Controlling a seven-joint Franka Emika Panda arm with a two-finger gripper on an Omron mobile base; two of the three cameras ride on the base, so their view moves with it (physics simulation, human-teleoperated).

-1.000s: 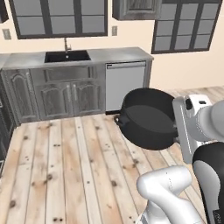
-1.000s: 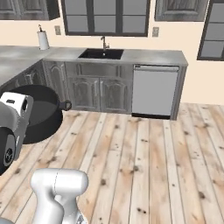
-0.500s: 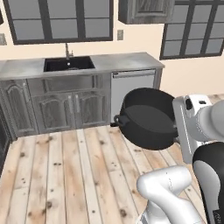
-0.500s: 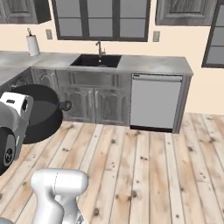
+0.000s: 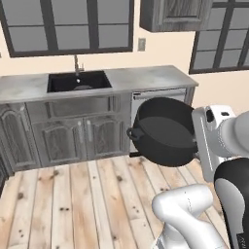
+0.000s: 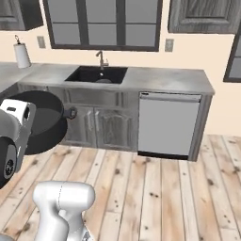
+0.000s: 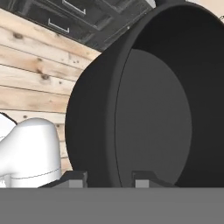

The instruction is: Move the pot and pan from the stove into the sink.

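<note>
The pot [image 5: 163, 131] is a wide dark grey vessel held in the air, tilted so its open mouth faces up and back toward me. My gripper [image 7: 109, 179] is shut on the pot [image 7: 153, 100] at its rim, one finger [image 7: 74, 178] outside the wall and the other inside. From the right base view the pot [image 6: 42, 120] hangs at the left, over the wooden floor. The sink [image 5: 78, 81] is a black basin with a slim faucet [image 5: 76, 63], set in the pale counter ahead; the sink [image 6: 96, 75] lies under the window. The pan and the stove are out of view.
A steel dishwasher [image 6: 169, 124] stands right of the grey sink cabinets [image 5: 73, 136]. A paper towel roll [image 6: 21, 55] stands at the counter's left end. Plank floor [image 6: 155, 188] lies between me and the counter. Upper cabinets [image 5: 170, 14] hang above.
The whole picture has shifted: the base has driven nearer the counter, so sink and cabinets look larger. The pot stays in the grip, in the same place against the arm.
</note>
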